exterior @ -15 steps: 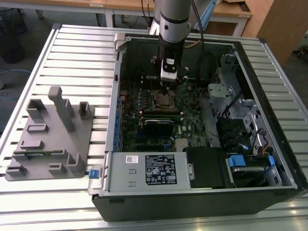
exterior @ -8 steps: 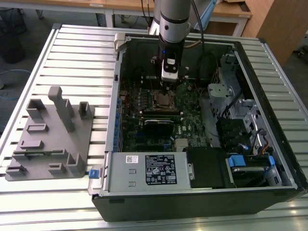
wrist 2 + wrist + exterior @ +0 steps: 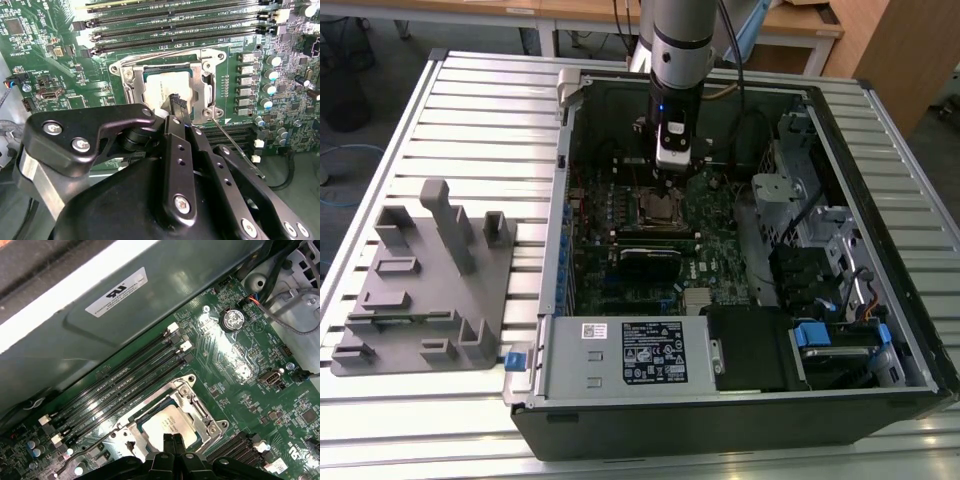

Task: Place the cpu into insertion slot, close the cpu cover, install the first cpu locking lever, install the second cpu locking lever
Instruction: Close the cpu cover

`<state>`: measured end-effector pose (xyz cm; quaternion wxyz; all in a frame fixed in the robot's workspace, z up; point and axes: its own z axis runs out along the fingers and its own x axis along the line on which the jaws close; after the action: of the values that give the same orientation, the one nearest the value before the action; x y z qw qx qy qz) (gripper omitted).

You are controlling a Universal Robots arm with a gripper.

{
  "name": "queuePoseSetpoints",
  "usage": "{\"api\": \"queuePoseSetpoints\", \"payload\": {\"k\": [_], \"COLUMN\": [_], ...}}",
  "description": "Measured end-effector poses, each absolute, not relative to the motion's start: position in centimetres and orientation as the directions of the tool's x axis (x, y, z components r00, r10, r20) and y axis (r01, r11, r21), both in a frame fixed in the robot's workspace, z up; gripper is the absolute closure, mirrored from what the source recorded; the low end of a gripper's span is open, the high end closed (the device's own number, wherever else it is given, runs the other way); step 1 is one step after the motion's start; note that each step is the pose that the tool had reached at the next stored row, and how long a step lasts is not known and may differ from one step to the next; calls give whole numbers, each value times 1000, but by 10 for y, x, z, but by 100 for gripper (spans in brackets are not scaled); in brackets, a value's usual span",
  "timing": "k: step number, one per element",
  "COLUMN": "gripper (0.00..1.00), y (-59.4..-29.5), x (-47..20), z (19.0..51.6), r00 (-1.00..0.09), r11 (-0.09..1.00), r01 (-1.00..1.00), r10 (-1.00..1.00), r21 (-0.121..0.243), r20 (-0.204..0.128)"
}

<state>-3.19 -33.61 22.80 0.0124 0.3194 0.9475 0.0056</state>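
The gripper [image 3: 172,441] hangs low over the green board [image 3: 40,55] inside the computer case [image 3: 907,290]. Its two jaws are pressed close together with almost no gap, and they hold nothing. The cpu [image 3: 159,90] is already in the insertion slot [image 3: 117,67]. It lies flat right under the jaw tips, so the first job looks done. The cpu cover [image 3: 200,85] looks folded down too. Its silver frame lies around the chip on all sides of the jaws, and the tips seem to rest on the chip near the frame's inner edge. A thin locking lever [image 3: 235,145] sticks out loose from the slot's corner, just beside the jaws, and it is not hooked down. I cannot tell how the other lever sits. So the two lever jobs look like the part that is left to do.
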Motion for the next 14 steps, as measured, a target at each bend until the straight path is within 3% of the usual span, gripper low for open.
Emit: {"api": "queuePoseSetpoints", "payload": {"k": [14], "gripper": [89], "y": [-336], "x": [-32], "z": [228], "r00": [-821], "r11": [821], "r01": [570], "r10": [570], "r21": [19], "r20": [-20]}}
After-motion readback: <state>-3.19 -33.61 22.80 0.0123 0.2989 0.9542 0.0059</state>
